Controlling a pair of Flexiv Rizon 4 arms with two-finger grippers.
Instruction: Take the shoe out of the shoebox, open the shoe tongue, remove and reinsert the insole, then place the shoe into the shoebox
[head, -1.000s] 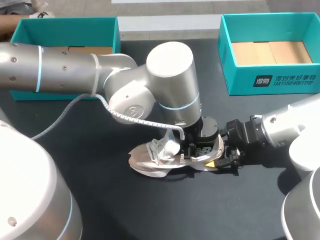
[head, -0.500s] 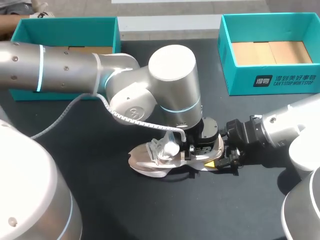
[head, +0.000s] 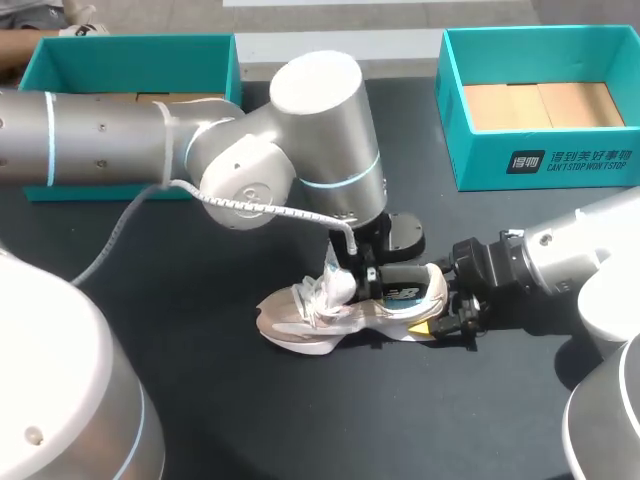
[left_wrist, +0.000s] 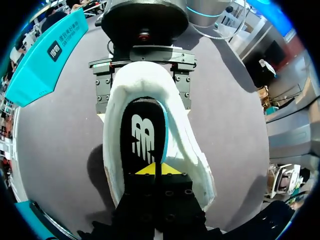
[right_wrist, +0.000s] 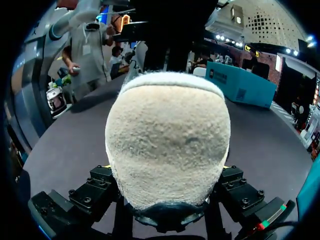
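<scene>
Two arms are working on one white shoe (head: 320, 315) right now. It's sitting sole-down in the middle of the dark table (head: 250, 420), toe toward the left arm's side, well apart from the left shoebox (head: 150, 65) and the right shoebox (head: 480, 165) at the back.

The right gripper (head: 452, 308) comes in from the heel end and has the heel clamped, one finger pressing on each side.

The left gripper (left_wrist: 156, 170) hangs over the shoe's opening, pointing down into it. Its fingers are drawn nearly together, with the yellow tips at the front part of the black insole (left_wrist: 142, 140). Honestly can't tell if it's pinching the insole or just touching it. The insole's heel end lies inside the shoe.
</scene>
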